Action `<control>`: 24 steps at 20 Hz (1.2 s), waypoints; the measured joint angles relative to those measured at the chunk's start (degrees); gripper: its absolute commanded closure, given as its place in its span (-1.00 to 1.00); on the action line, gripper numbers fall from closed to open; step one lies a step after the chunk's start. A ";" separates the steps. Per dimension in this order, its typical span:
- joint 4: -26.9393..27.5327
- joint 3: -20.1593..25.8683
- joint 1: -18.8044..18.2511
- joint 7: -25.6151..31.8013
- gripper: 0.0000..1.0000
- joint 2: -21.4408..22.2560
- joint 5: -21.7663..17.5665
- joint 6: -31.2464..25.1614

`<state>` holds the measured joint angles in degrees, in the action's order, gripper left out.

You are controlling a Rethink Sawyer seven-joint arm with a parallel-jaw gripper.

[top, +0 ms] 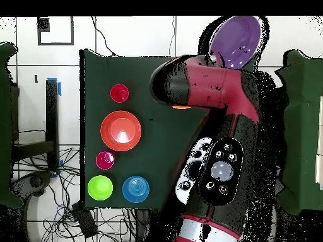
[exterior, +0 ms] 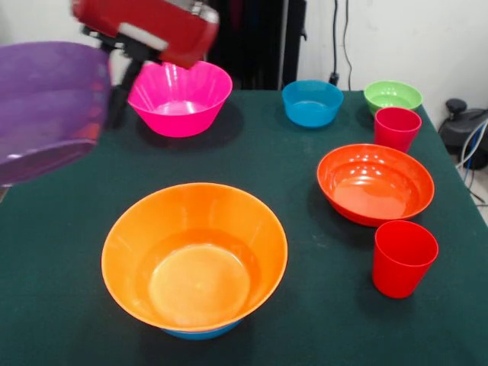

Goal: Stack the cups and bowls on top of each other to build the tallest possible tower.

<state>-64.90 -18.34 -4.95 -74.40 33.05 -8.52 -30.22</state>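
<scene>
My gripper (exterior: 114, 91) is shut on the rim of the large purple bowl (exterior: 46, 107) and holds it tilted in the air at the left, off the table; the bowl also shows in the overhead view (top: 235, 41). The large orange bowl (exterior: 195, 255) sits nested on a blue bowl (exterior: 202, 333) at the front centre. The pink bowl (exterior: 181, 97) stands at the back, just right of the gripper. A smaller blue bowl (exterior: 312, 101), a green bowl (exterior: 393, 95), a red-orange bowl (exterior: 375, 183) and two red cups (exterior: 396, 127) (exterior: 404, 258) stand on the right. The purple cup is out of view.
The dark green table (exterior: 305, 305) has its right edge close to the red cups. The red arm (top: 214, 94) covers the middle of the table in the overhead view. Cables and equipment lie beyond the table's right side (exterior: 469, 130).
</scene>
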 measured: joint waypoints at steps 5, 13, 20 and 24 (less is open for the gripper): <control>0.74 -1.65 4.98 0.00 1.00 -0.86 0.00 -3.08; 4.83 -3.77 10.34 0.00 1.00 -3.17 0.04 -9.69; 11.10 -6.26 13.96 -0.08 1.00 -6.19 0.05 -16.59; 14.45 -7.49 14.88 -0.45 1.00 -7.75 0.07 -19.21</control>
<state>-50.45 -25.82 9.94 -74.85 25.30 -8.45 -49.44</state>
